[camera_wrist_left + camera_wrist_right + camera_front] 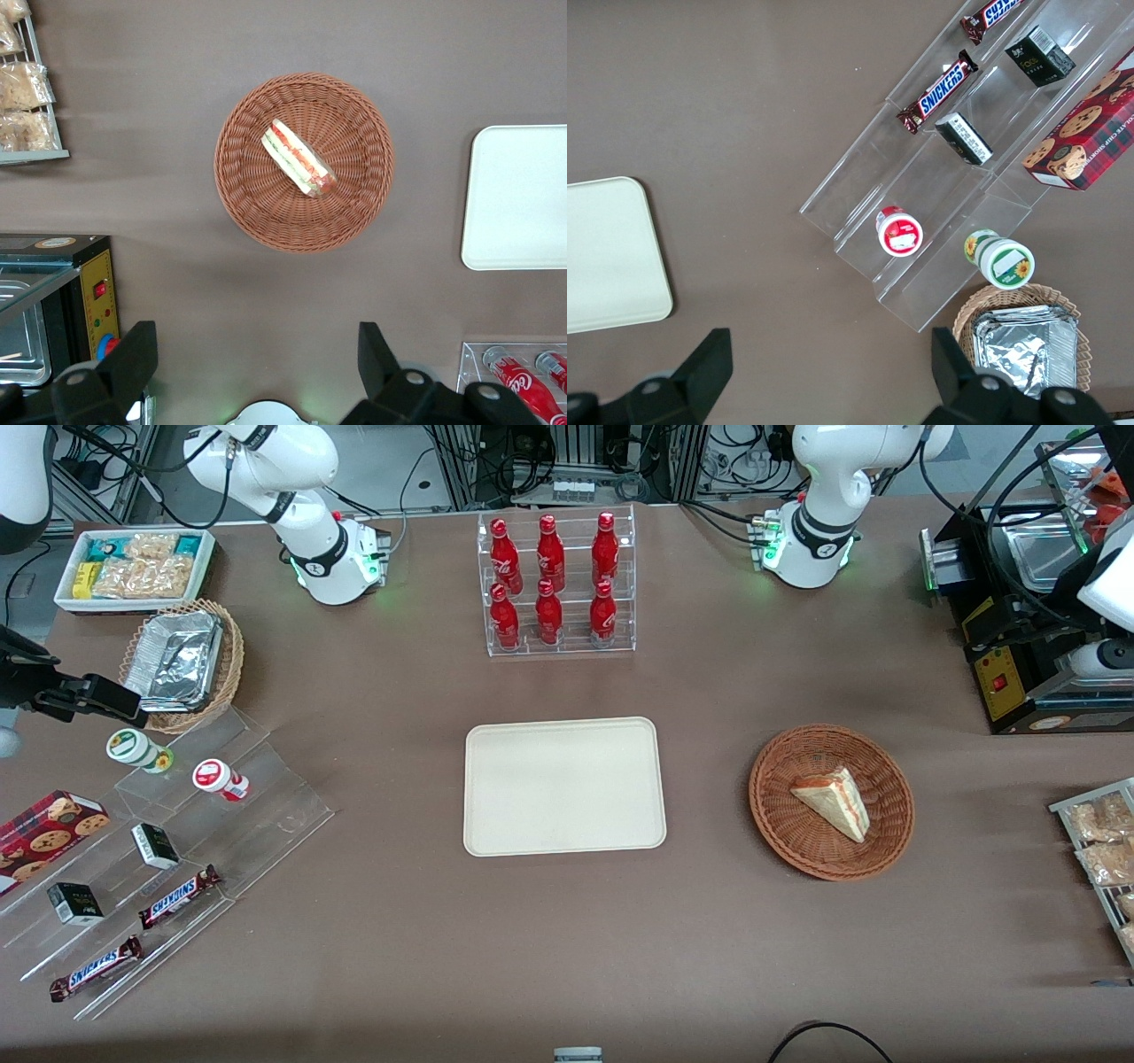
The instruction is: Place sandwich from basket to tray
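The sandwich [833,802] [299,159], a pale bread wedge with red and green filling on its cut edge, lies in the round reddish-brown wicker basket [780,815] [239,195]. The flat cream tray [563,786] [518,195] sits bare at mid-table, beside the basket toward the parked arm's end. My gripper [255,354] shows in the left wrist view. It hangs high over the table between the working arm's base and the basket, open, with nothing between its black fingers [133,354].
A clear rack of red bottles [556,584] [523,381] stands farther from the front camera than the tray. A black oven-like machine [1028,646] [53,301] and a wire rack of snack bags [1103,850] [27,88] sit at the working arm's end.
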Robot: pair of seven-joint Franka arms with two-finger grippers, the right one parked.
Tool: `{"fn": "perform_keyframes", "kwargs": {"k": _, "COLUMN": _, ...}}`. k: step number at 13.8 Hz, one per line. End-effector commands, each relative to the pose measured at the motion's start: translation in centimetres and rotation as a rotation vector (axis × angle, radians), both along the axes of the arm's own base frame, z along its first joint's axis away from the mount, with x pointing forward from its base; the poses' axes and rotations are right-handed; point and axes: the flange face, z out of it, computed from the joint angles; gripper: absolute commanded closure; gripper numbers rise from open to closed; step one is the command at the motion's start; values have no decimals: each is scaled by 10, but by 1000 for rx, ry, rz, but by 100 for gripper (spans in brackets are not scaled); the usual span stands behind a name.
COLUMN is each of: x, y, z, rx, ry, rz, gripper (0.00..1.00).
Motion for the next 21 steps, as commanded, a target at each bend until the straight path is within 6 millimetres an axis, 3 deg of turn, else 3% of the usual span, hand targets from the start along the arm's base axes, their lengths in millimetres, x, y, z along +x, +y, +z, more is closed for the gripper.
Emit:
{"fn": "perform_keyframes", "kwargs": {"k": 1, "x": 0, "y": 2, "z": 7, "rx": 13, "ry": -33, "rz": -13, "gripper": 0}}
{"fn": "perform_keyframes", "kwargs": {"k": 3, "x": 5, "y": 7, "z": 2, "rx": 11, "ry": -33, "rz": 2, "gripper": 0}}
{"fn": "perform_keyframes", "kwargs": {"k": 5, "x": 22, "y": 5, "z": -18, "rx": 5, "ry": -39, "rz": 6, "gripper": 0}}
{"fn": "perform_keyframes", "kwargs": {"k": 7, "x": 35, "y": 3, "z": -48, "rx": -2, "ry": -63, "rz": 16, "gripper": 0}}
{"fn": "perform_keyframes", "kwargs": {"k": 10, "x": 47, "y": -4, "z": -110, "rx": 2, "ry": -110, "rz": 174, "gripper": 0}}
{"fn": "perform_keyframes", "kwargs": {"k": 13, "x": 43, "y": -5, "z": -155, "rx": -2, "ry": -105, "rz": 262, "gripper": 0}}
{"fn": "perform_keyframes", "kwargs": {"k": 16, "x": 34, "y": -7, "z": -215, "rx": -15, "ry": -155, "rz": 447, "gripper": 0}}
{"fn": "perform_keyframes", "kwargs": {"k": 18, "x": 25, "y": -25, "z": -254, "rx": -24, "ry": -159, "rz": 516, "gripper": 0}}
{"fn": "perform_keyframes", "kwargs": {"k": 21, "x": 16, "y": -29, "z": -296, "rx": -41, "ry": -184, "rz": 610, "gripper": 0}}
